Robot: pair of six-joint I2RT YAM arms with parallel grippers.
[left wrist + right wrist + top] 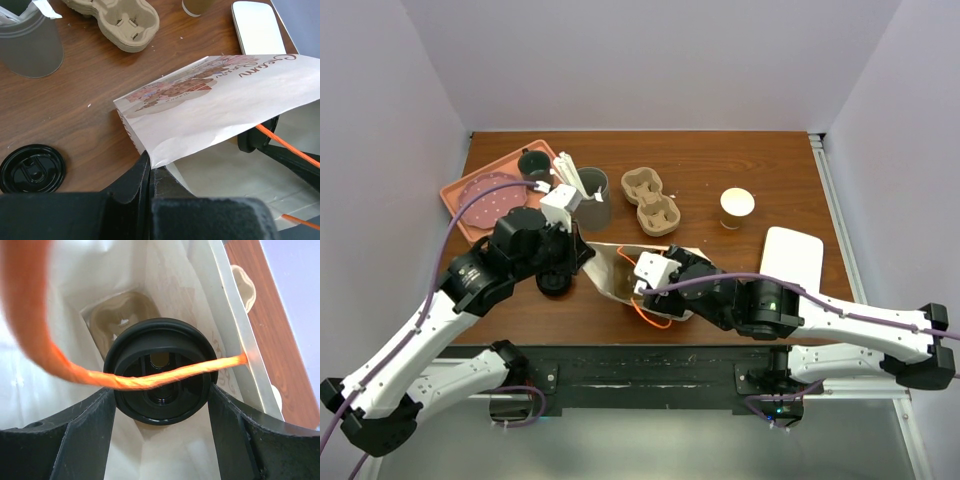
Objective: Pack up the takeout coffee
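A white printed paper bag (610, 265) (215, 105) stands upright on the wooden table. My left gripper (582, 252) (150, 167) is shut on a corner of the bag's rim. My right gripper (642, 283) (161, 390) reaches into the bag mouth, its fingers (87, 425) pressed on both sides of a black-lidded cup (160, 352) whose sides are hidden. A cardboard cup carrier (117, 315) sits deep in the bag. The orange bag handle (150, 380) crosses the lid. A tan takeout coffee cup (737, 207) (197, 6) stands apart at the back right.
Spare cup carriers (650, 200) (122, 22) lie behind the bag. A loose black lid (553, 283) (32, 169) rests by the left arm. A grey tumbler with utensils (592, 195), a pink tray (470, 200) with a dark mug (533, 163), and a white flat piece (792, 258) are nearby.
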